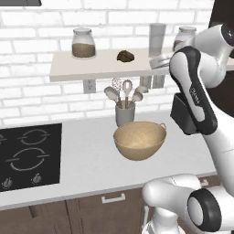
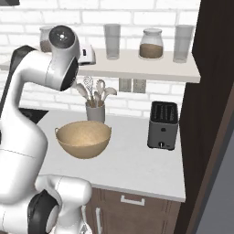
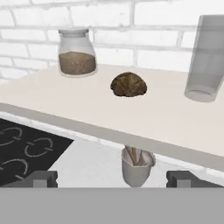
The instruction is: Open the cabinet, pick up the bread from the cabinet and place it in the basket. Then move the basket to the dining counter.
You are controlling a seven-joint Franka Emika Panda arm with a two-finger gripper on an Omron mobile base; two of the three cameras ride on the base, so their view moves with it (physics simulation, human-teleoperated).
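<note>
The gripper [image 3: 112, 178] hangs with its jaws spread wide and nothing between them, level with the front edge of the shelf [image 3: 87, 124]. Below on the worktop [image 1: 87, 160], the basket [image 1: 139, 140], round, tan and finely textured, sits just before one grey utensil cup [image 1: 124, 113], with bare surface between it and the cooktop [image 1: 28, 155]. Farther back on the shelf, the bread [image 3: 128, 84], one lumpy dark brown roll, lies apart from everything, between a brown-filled jar [image 3: 76, 52] and a clear glass [image 3: 206, 59].

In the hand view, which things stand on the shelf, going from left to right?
Glass jar with brown contents → bread → empty tall glass.
</note>
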